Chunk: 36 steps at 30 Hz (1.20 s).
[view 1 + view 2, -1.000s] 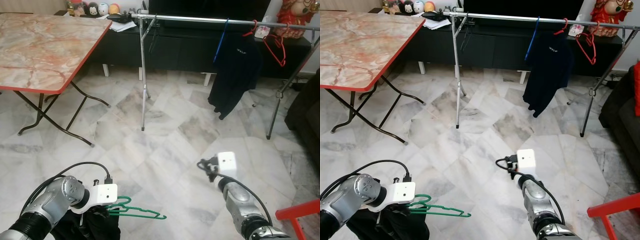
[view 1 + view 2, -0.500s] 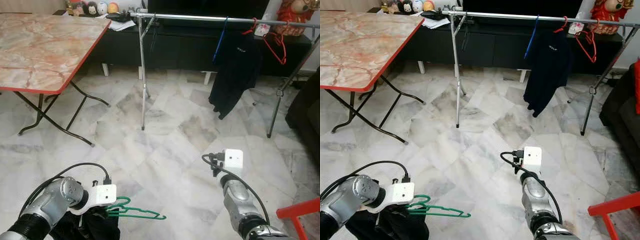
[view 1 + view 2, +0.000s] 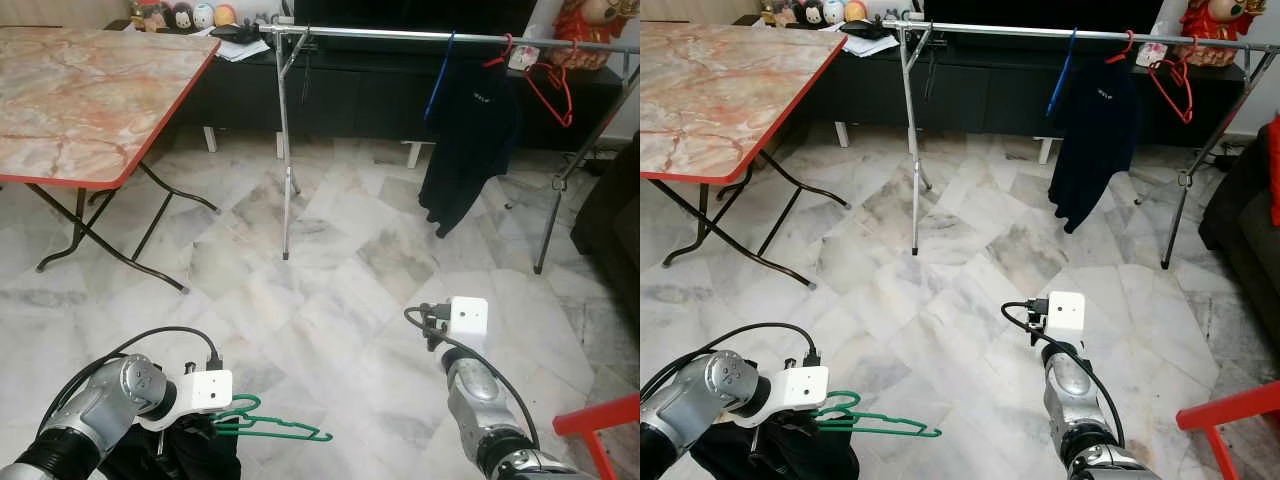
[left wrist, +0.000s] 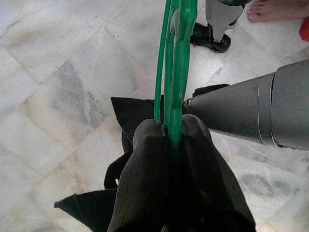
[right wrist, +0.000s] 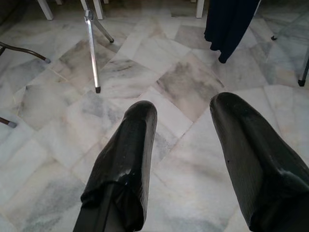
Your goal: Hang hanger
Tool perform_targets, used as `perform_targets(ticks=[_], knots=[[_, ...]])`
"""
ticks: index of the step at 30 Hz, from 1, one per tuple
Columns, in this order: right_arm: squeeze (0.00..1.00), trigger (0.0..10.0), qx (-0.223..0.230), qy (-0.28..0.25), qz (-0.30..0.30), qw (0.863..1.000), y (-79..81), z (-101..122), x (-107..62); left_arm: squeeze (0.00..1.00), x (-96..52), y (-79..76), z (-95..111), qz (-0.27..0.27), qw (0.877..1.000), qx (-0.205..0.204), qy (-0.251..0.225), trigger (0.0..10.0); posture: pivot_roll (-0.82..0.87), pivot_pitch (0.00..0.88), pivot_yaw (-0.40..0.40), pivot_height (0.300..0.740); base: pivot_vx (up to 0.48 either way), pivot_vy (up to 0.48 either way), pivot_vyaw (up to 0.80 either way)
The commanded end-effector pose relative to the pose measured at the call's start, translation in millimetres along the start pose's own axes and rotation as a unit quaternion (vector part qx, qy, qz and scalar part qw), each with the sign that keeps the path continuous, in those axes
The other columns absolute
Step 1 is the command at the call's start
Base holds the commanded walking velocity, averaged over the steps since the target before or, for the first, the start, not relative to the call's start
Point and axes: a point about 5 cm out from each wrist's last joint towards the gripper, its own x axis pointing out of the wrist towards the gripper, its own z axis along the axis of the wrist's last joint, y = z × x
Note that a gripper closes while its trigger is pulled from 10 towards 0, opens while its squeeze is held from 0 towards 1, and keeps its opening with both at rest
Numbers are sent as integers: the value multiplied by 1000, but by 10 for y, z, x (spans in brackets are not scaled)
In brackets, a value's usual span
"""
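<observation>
My left gripper (image 4: pixel 173 131) is shut on the neck of a green hanger (image 3: pixel 280 428), low at the front left. A black garment (image 3: pixel 175 455) hangs from the hanger under the wrist. The hanger points out to the right, level with the floor. Across the room stands a steel clothes rail (image 3: pixel 400 38). On it hang a dark shirt (image 3: pixel 470 140) on a red hanger, a blue hanger beside it, and red hangers (image 3: pixel 550 85) near its right end. My right gripper (image 5: pixel 182 126) is open and holds nothing, low over the marble floor at the front right, pointing toward the rail.
A folding table (image 3: pixel 90 90) with a marble top and red edge stands at the left. A black TV bench (image 3: pixel 350 95) runs behind the rail. A dark sofa (image 3: pixel 615 220) is at the right, a red frame (image 3: pixel 600 420) at the bottom right. A person's bare foot (image 4: pixel 275 9) is nearby.
My right wrist has shifted a little to the right and turned slightly. The left arm with the green hanger has stayed where it was.
</observation>
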Motion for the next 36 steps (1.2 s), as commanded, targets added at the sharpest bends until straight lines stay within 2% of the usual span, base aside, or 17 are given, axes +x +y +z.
perform_targets(ticks=[1,2,29,30,31,32,33,34,36], knots=[[0,10000,4,-6,3,1000,13,40,18,0,-45,26,1,4,1000,1,-6,10000,41,61,-54,740,0,0,0],[0,0,6,-7,2,1000,14,43,19,0,-45,26,1,4,1000,1,-6,10000,41,61,-54,740,0,0,0],[0,0,1,-8,9,1000,41,46,21,0,-35,20,13,2,1000,2,-8,10000,42,59,-54,740,0,0,0],[0,5961,2,-6,11,1000,49,42,22,0,-34,19,13,2,1000,2,-8,10000,41,58,-54,740,0,0,0],[0,5961,2,-6,11,1000,49,42,22,0,-34,19,13,2,1000,2,-8,10000,41,58,-54,740,0,0,0],[0,10000,3,-5,14,1000,58,42,24,0,-33,18,14,1,1000,2,-8,10000,41,58,-54,740,0,0,0],[0,10000,5,-6,17,1000,68,46,25,0,-31,17,14,1,1000,2,-8,10000,41,57,-55,740,0,0,0],[616,10000,5,-7,17,1000,73,48,26,0,-30,17,14,1,1000,2,-8,10000,41,57,-55,740,0,0,0],[616,10000,6,-7,17,1000,75,50,26,0,-29,17,14,1,1000,2,-8,10000,41,57,-55,740,0,0,0]])
